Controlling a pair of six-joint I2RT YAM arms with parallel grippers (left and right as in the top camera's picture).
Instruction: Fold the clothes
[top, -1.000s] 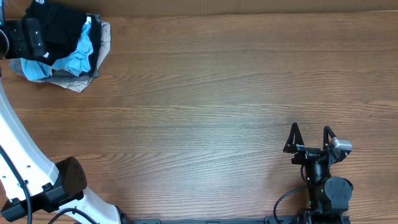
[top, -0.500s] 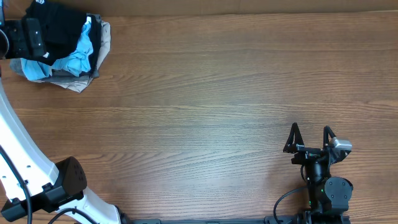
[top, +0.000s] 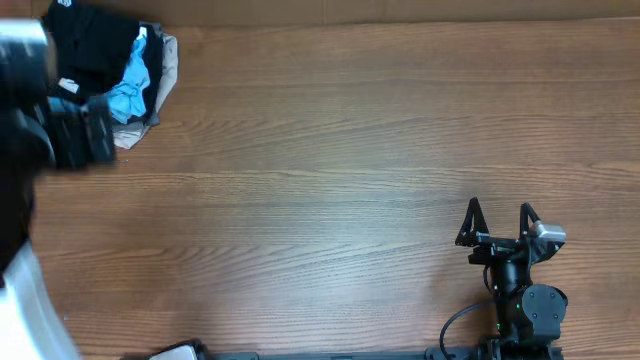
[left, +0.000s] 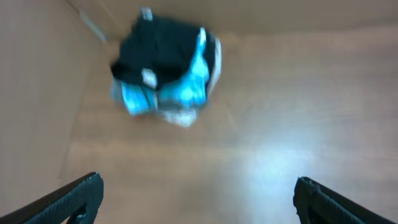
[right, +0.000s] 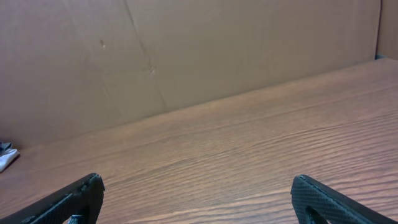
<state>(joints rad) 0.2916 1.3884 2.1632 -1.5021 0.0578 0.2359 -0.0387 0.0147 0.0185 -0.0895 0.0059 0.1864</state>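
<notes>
The black garment lies crumpled on top of a pile at the table's far left corner. In the left wrist view it shows a small white tag, and everything there is blurred. My left gripper is blurred, just in front of the pile and apart from it. Its jaws are open and empty over bare wood. My right gripper is open and empty near the front right edge, its jaws wide apart over the table.
A light blue shirt and a grey/tan garment lie in the same pile under the black one. A brown cardboard wall stands along the table's far edge.
My left gripper has pulled back from the pile toward the front of the table, empty and blurred by the motion. The pile and the right arm have not moved.
</notes>
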